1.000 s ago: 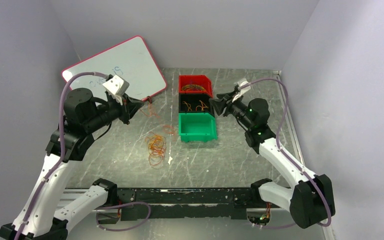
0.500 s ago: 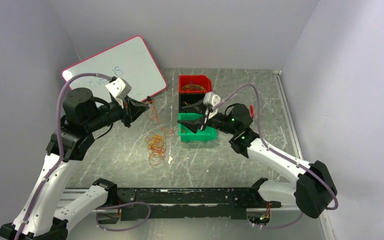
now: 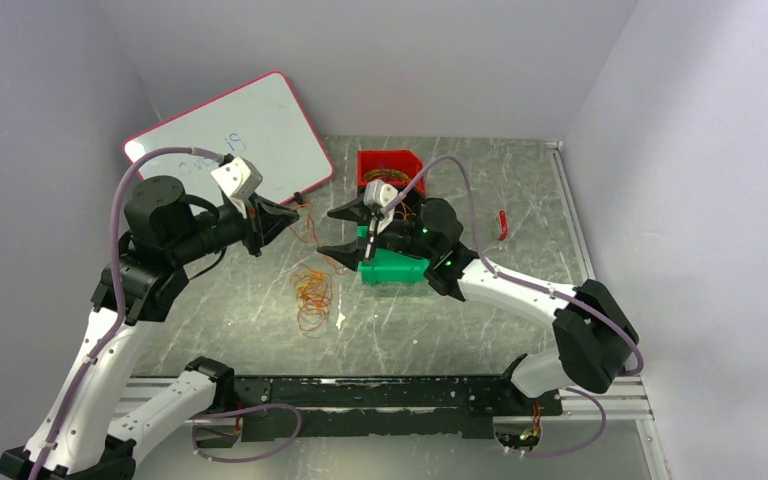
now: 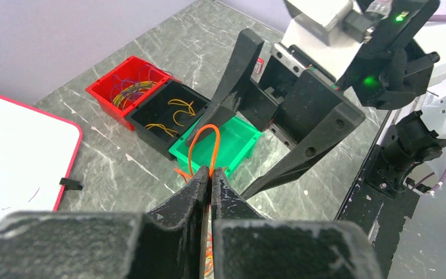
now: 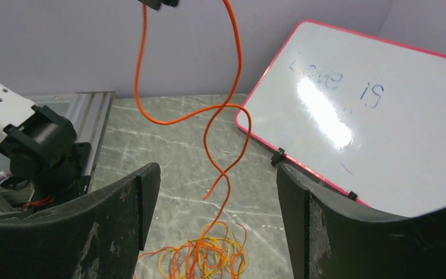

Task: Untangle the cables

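Note:
The cables (image 3: 312, 296) lie as a small orange and yellow clump on the table, seen from the right wrist view as a clump (image 5: 209, 258) low in the frame. My left gripper (image 3: 295, 208) is shut on one orange cable (image 4: 206, 145), which loops above the closed tips (image 4: 210, 173). That strand (image 5: 239, 64) hangs and twists down to the clump. My right gripper (image 3: 338, 232) stands open beside the left one. Its jaws (image 5: 218, 174) are wide apart on either side of the hanging strand, touching nothing.
Three bins stand in a row behind my right gripper: red (image 3: 368, 160) with wire loops, black (image 4: 151, 131) with a few yellow wires, green (image 3: 400, 270). A pink-edged whiteboard (image 3: 230, 130) leans at the back left. A small red object (image 3: 502, 225) lies at the right.
My right arm has swung left from beside the bins to the hanging strand, and its jaws have opened wider. The left gripper has stayed shut on the orange cable, barely moving.

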Controlling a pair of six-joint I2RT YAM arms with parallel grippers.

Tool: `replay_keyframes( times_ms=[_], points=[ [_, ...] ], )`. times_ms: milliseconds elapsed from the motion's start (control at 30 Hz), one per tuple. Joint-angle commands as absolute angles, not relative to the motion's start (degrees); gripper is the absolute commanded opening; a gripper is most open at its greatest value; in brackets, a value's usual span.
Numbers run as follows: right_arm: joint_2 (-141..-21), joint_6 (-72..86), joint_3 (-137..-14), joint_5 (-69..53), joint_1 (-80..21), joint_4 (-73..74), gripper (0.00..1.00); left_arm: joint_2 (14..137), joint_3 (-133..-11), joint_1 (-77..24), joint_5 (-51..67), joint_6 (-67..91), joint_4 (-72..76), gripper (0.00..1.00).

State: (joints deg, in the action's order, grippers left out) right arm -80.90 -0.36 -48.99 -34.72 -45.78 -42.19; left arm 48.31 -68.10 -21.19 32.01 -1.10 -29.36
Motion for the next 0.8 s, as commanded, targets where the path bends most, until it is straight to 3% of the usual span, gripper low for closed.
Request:
replay_keyframes(
  times_ms=[0,300,467,633,767],
  points=[
    [-82.7,0.2,-50.7,-32.7,-46.6,-45.0,0.77,47.7,-68.8,-20.8,33.7,-0.7,-27.3,0.07],
    [-86.0,1.4,-51.0,-28.9,-48.4,-46.4,0.8,47.9,-68.6,-20.8,33.8,-0.5,-26.8,0.07],
    [-88.4,2.3,-52.3,-27.8,-48.5,-46.1,0.76,47.9,-68.6,-20.8,33.8,-0.4,-26.8,0.07],
    [-89.9,3.3,-53.5,-28.3,-48.5,-45.9,0.63,47.7,-68.3,-20.8,33.7,-0.3,-26.5,0.07],
    [-88.8,3.7,-52.7,-26.8,-48.6,-47.1,0.4,47.2,-67.6,-20.8,33.3,-0.2,-26.5,0.07]
  ],
)
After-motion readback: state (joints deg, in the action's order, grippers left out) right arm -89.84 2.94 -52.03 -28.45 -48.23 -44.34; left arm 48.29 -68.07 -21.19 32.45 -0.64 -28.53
